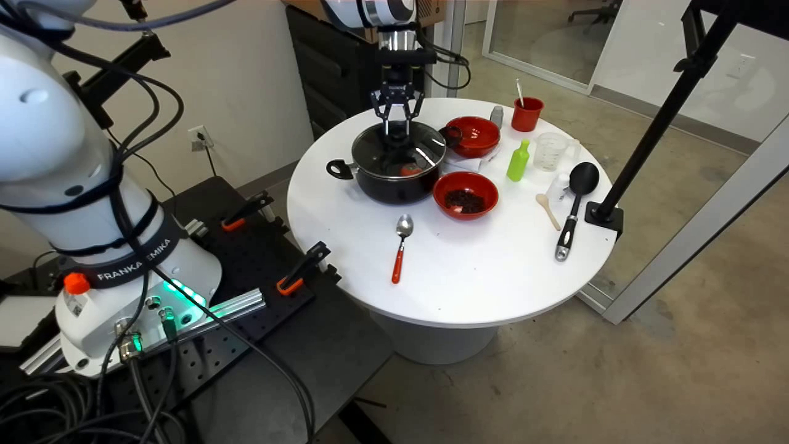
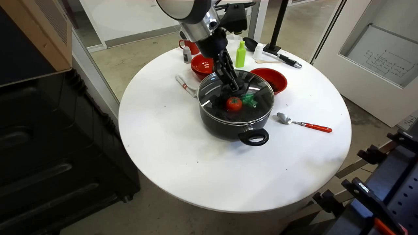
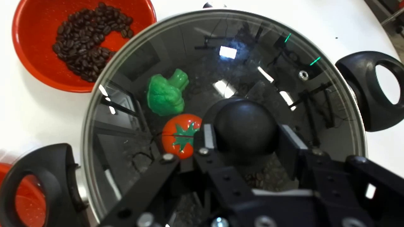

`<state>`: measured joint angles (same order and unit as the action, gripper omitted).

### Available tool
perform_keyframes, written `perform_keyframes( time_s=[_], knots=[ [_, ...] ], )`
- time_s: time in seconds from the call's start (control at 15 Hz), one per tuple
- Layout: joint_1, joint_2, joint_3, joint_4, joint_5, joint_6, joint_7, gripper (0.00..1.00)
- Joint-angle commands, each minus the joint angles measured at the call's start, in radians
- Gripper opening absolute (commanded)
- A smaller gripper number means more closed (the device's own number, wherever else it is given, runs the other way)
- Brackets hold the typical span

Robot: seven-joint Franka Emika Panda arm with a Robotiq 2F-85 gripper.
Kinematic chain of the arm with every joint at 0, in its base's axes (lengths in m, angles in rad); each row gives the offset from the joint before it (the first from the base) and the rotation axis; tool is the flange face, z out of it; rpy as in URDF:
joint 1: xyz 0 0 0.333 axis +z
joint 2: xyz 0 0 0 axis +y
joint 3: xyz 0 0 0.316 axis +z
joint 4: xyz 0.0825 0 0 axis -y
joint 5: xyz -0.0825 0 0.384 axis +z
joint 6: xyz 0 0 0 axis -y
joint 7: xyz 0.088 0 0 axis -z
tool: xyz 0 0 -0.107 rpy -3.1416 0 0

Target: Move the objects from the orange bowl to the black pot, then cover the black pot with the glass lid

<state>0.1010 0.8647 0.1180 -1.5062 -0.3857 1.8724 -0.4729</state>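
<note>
Fingers (image 3: 209, 136) of the gripper (image 3: 246, 130) stand partway apart, pressed to opposite sides of the black knob (image 3: 246, 121), and so have hold of the glass lid (image 3: 202, 83). The knob is the lid's one raised grip, set at its middle, so holding it there should keep the glass level; it appears to lie flat on the black pot (image 1: 394, 191), rim to rim. Under it show a green broccoli (image 3: 165, 94) and a tomato (image 3: 179, 137), presumably the things to be covered, so capping the pot looks all but finished; easing the fingers apart and rising straight up would seem to be what remains. Beside the pot stands the orange bowl (image 1: 474, 131), a pot handle (image 3: 60, 173) reaching across its edge in the wrist view; nothing green shows in the part of it that can be seen. A second bowl (image 3: 34, 45) with coffee beans (image 3: 85, 41) sits just beside the pot too, whether touching cannot be told, and a sideways swing could jostle it. Near these lie a striped cloth (image 2: 189, 83) and a red-handled spoon (image 2: 308, 125). Farther out on the white table (image 2: 163, 137) are a green bottle (image 1: 518, 162), a measuring cup (image 1: 548, 152), a red cup (image 1: 526, 116) and a black serving spoon (image 1: 582, 182), none likely to hinder the fingers.
</note>
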Motion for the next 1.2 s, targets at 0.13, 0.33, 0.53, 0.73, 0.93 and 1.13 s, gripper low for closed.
perform_keyframes(
  time_s=[0.13, 0.33, 0.53, 0.73, 0.93, 1.13],
  knots=[
    [0.008, 0.01, -0.005, -0.003, -0.004, -0.001, -0.02, 0.25],
    [0.013, 0.016, -0.011, 0.004, -0.008, -0.015, -0.014, 0.75],
    [0.008, -0.002, -0.012, -0.017, -0.009, -0.017, -0.017, 0.89],
    [0.0, -0.097, -0.03, -0.114, -0.035, 0.001, 0.001, 1.0],
    [-0.041, -0.232, -0.036, -0.213, -0.002, 0.04, 0.041, 1.0],
    [-0.086, -0.336, -0.038, -0.231, 0.096, -0.001, 0.1, 1.0]
  ],
)
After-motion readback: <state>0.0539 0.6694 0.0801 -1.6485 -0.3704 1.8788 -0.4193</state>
